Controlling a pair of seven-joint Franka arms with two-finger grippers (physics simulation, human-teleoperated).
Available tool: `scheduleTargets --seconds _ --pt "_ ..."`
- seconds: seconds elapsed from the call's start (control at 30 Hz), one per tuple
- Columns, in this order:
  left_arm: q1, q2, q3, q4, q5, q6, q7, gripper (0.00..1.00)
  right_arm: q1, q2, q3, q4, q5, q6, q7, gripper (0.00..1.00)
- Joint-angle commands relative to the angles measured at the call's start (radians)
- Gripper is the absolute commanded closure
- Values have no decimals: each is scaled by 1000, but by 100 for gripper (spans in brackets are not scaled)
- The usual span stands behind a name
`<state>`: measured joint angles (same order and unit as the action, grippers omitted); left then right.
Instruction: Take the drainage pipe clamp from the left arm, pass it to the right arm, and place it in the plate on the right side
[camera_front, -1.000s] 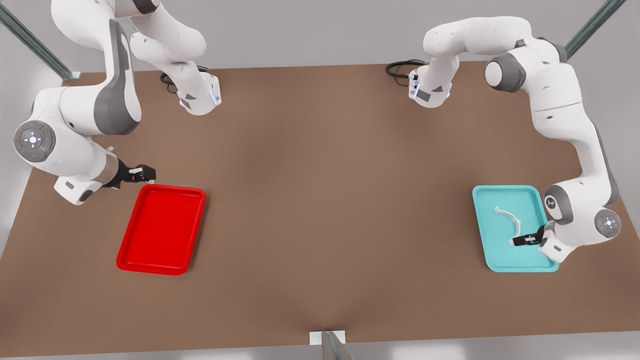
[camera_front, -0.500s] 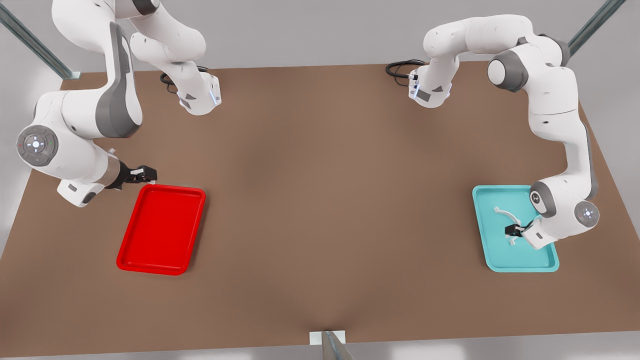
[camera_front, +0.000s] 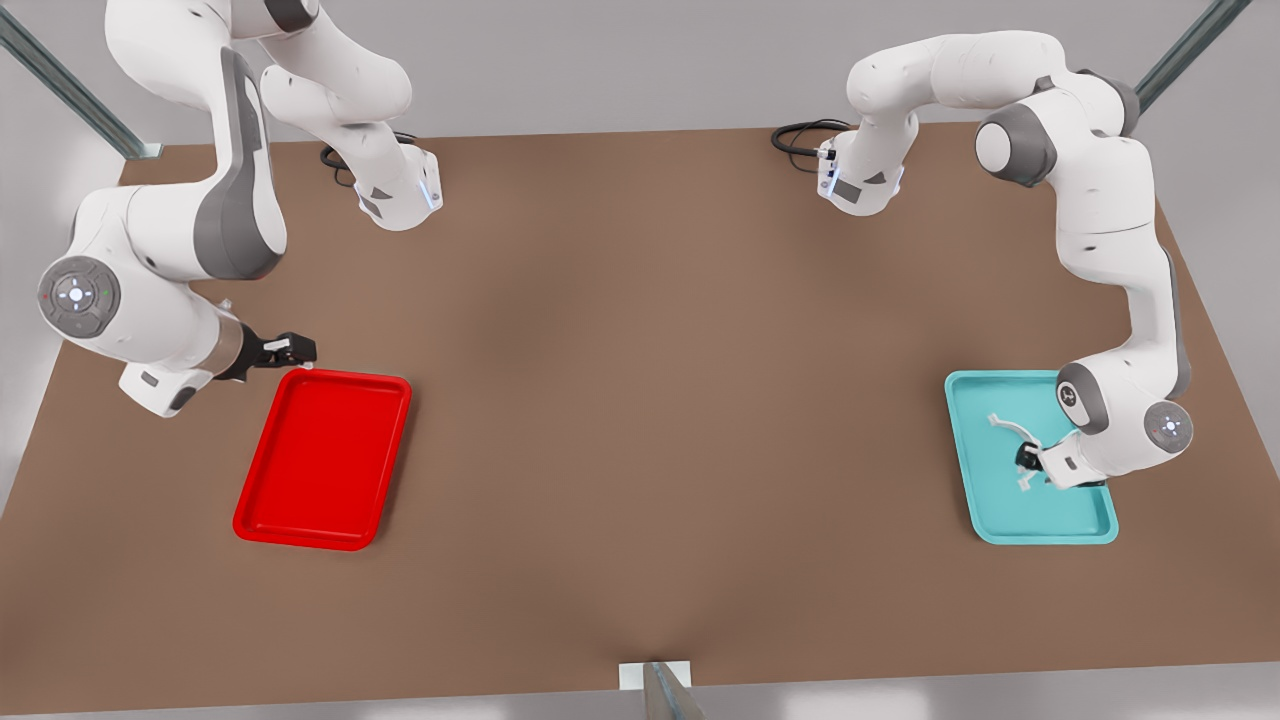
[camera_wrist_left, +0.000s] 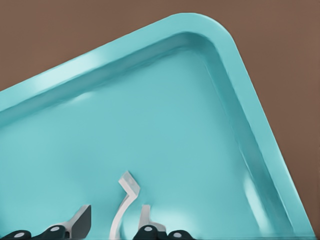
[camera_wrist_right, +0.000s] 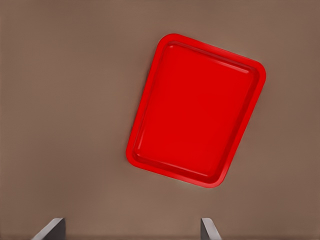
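Observation:
The drainage pipe clamp, a thin white arc, lies in a teal tray at the front view's right. My left gripper is low over that tray, pointing down at the arc. In the left wrist view the clamp runs between the two fingers, which stand apart on either side of it, so the left gripper is open. The red plate lies at the front view's left. My right gripper hovers open just beyond the plate's far corner. The right wrist view looks down on the plate.
Both trays rest on a brown table. The arm bases and black cables sit along the far edge. A small grey post stands at the middle of the near edge.
The left arm has folded in and come down, bringing its gripper from the clamp's near end to astride the arc. The right arm has barely shifted.

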<state>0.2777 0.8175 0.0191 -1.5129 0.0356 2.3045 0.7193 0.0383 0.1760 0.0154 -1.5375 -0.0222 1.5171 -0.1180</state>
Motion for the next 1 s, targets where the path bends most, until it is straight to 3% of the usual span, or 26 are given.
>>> scheduleTargets --seconds 0.0,0.27,0.67,0.73,0.97 --pt "0 -1 -1 0 -2 -23 158 52 0 0 0 0 1 0 -9 0" --pt "0 -1 1 2 -2 -23 154 60 0 0 0 0 1 -5 -9 0" --pt "0 8 1 3 -2 -23 157 61 0 5 0 0 2 -6 -9 0" --pt "0 8 1 3 -3 -23 154 77 -2 5 0 0 2 -8 -9 0" --pt "-2 -1 1 3 -2 -27 150 79 0 7 0 0 1 -8 -11 0"
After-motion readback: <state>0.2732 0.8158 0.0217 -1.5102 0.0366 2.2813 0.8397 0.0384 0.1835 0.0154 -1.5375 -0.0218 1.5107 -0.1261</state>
